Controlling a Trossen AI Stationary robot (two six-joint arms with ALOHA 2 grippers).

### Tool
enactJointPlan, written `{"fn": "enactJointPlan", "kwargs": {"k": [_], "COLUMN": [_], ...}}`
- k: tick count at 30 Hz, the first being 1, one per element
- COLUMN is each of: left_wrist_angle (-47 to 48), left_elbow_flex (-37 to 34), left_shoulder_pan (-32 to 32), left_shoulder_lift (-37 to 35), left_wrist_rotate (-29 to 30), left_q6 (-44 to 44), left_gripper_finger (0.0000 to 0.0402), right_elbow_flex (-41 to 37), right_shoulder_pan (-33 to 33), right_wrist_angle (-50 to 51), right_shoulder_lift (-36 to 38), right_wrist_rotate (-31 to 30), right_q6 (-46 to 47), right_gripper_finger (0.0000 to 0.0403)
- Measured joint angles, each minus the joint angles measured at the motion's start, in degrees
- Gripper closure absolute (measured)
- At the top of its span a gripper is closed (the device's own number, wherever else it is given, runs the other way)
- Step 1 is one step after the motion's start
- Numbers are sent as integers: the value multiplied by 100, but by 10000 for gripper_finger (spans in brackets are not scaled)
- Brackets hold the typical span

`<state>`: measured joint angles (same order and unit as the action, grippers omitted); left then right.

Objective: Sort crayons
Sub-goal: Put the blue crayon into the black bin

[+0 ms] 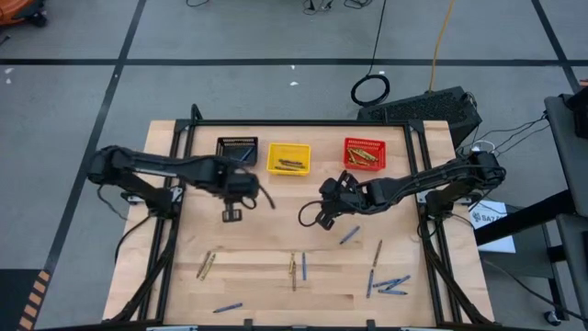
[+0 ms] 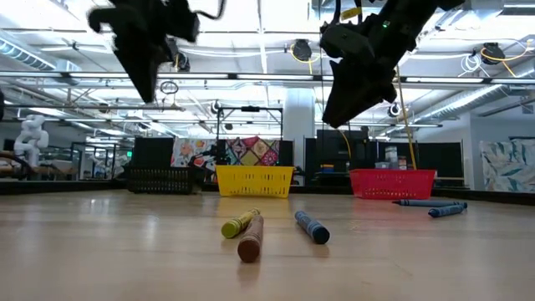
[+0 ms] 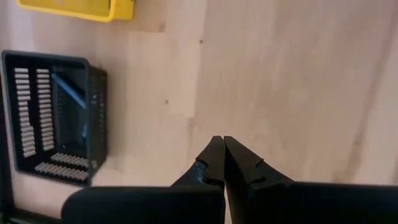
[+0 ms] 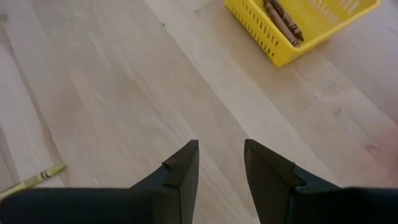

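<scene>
Underneath, pale wooden table (image 1: 276,267)

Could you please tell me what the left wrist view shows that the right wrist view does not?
Only the left wrist view shows the black basket with a blue crayon inside, and the left claw shut and empty. Only the right wrist view shows brown crayons in the basket, an olive-yellow crayon on the table, and the right claw open. Both show the yellow basket and bare wooden table.

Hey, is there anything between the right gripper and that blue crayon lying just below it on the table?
Nothing visible. The right gripper hangs open and empty above bare wood, and the blue crayon lies alone close beside it.
</scene>
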<state>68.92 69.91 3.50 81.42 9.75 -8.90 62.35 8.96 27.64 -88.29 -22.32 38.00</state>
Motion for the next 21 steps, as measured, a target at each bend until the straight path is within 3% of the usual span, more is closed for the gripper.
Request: {"fn": "enactJointPlan", "kwargs": {"k": [6, 14, 21], "left_wrist_angle": [208, 961, 995], "left_elbow_flex": [0, 0, 0], "left_shoulder_pan": [662, 1565, 2200], "left_shoulder_lift": [-421, -476, -475], "left_wrist_rotate": [103, 657, 751], "left_q6": [-807, -1939, -2627], "left_gripper_finger": [402, 402, 402], "right_elbow_flex": [0, 0, 0], "right_shoulder_pan": [-27, 44, 290], "right_wrist_angle": [-194, -1107, -1398], "right_shoulder_lift": [0, 0, -6], "right_wrist_rotate": [18, 1657, 1807], "right_q6": [-823, -1109, -2604], "right_gripper_finger": [287, 287, 287]}}
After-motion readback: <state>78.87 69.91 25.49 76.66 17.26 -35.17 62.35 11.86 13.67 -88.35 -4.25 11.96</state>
